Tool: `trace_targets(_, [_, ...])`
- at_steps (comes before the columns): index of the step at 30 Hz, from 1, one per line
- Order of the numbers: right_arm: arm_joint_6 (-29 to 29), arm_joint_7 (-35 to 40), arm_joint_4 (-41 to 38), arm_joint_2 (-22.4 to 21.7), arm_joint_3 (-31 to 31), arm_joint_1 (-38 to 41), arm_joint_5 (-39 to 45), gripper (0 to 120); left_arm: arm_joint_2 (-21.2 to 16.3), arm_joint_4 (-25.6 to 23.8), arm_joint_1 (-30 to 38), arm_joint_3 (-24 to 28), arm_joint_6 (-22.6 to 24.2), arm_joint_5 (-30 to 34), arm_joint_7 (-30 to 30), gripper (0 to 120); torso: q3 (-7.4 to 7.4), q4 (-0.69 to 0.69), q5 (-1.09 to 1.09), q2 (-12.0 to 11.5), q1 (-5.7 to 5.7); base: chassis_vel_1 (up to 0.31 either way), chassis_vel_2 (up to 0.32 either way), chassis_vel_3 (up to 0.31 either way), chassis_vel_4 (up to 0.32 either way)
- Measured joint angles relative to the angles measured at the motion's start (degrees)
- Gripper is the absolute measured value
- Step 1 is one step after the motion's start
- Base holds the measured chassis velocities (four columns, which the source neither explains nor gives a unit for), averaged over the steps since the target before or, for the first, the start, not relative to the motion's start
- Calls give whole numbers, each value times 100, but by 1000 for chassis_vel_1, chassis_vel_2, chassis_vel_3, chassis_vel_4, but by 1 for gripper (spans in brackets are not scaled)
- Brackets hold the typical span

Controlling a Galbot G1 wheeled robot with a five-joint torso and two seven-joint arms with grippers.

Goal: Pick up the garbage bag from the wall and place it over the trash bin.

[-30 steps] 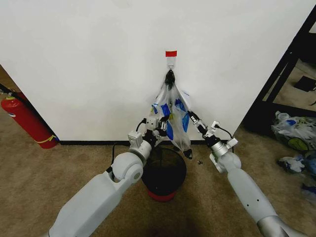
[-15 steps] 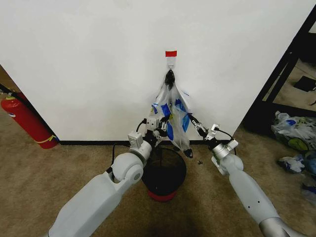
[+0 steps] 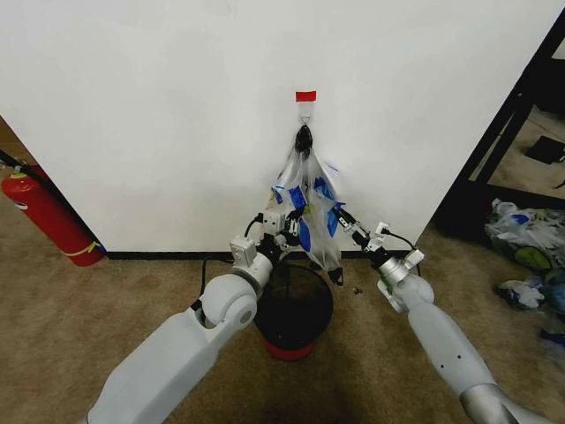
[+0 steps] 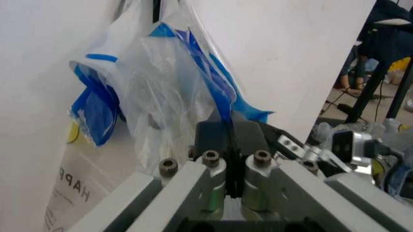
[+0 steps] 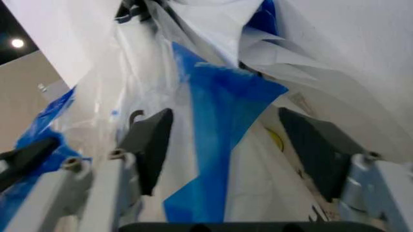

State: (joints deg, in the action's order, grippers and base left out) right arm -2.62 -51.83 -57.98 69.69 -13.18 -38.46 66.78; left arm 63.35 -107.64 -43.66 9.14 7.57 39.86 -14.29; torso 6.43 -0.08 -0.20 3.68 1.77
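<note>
My right gripper point(image 3: 339, 215) has moved in toward the bags since a second ago, now at the bunch's right side; my left gripper point(image 3: 284, 223) barely shifted. Left fingers point(image 4: 248, 145) are pressed together, pinching a blue-edged fold of the garbage bag point(image 4: 169, 84). Right fingers point(image 5: 150, 140) are spread, with blue-and-white plastic of the garbage bag point(image 5: 223, 121) between them, not clamped. The garbage bag point(image 3: 307, 208) hangs on the wall point(image 3: 159, 106) from the hook point(image 3: 305, 111) under the red tape point(image 3: 305, 95), gathered at a black knot point(image 3: 304, 139). Trash bin point(image 3: 294, 309) stands on the carpet point(image 3: 79, 327) just below the bags, near the baseboard point(image 3: 150, 255). Fire extinguisher point(image 3: 46, 215) far left by the wall.
</note>
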Motion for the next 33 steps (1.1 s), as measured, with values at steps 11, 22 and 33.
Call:
trace_targets(11, [-30,97,140,74,37,168,0,28,-1,11,-44,-34,-5,-59,-1,0,0,0,0,0,0,0,0,0,0])
trace_targets(22, [-225,-64,-587,-295,-121,-401,1,0,-23,-125,-158,-93,-13,-85,-2,0,-1,-1,0,0,0,0,0,0,0])
trace_targets(33, [-257,-1355,-1286,-1113,-660,-1560,-458,0,-322,-405,-882,-460,-169,-297,159,0,-1,-2,0,2,0,0,0,0,0])
